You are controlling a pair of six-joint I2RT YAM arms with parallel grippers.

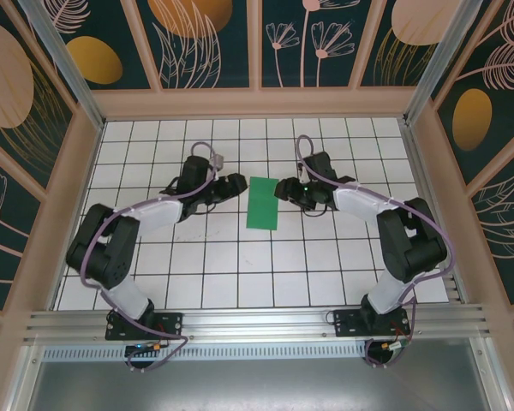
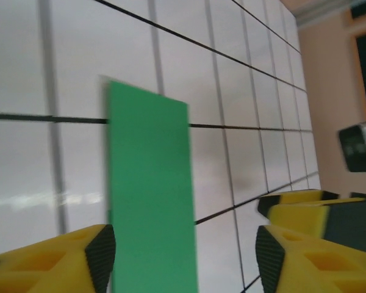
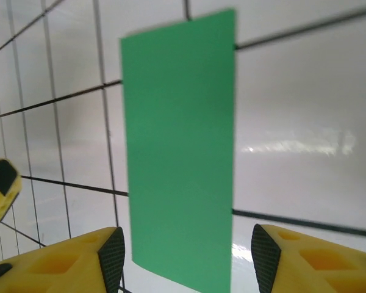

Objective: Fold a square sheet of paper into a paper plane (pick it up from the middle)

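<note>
The square sheet of paper [image 1: 263,203] is bright green and lies flat on the white tiled table as a narrow rectangle, not a dart shape, about one tile wide and two long. My left gripper [image 1: 238,185] hovers just off its left edge, the right gripper [image 1: 282,190] just off its right edge, and the two face each other across its far half. In the left wrist view the paper [image 2: 149,189] runs under the open left gripper [image 2: 184,256], close to one pad. In the right wrist view the paper [image 3: 180,152] lies below the open right gripper [image 3: 188,262], touching neither pad.
The white gridded table [image 1: 240,265] is walled by a wooden frame [image 1: 257,103] on three sides. The right gripper's yellow fingers [image 2: 305,207] appear at the right of the left wrist view. A left finger [image 3: 0,183] shows at the left edge of the right wrist view.
</note>
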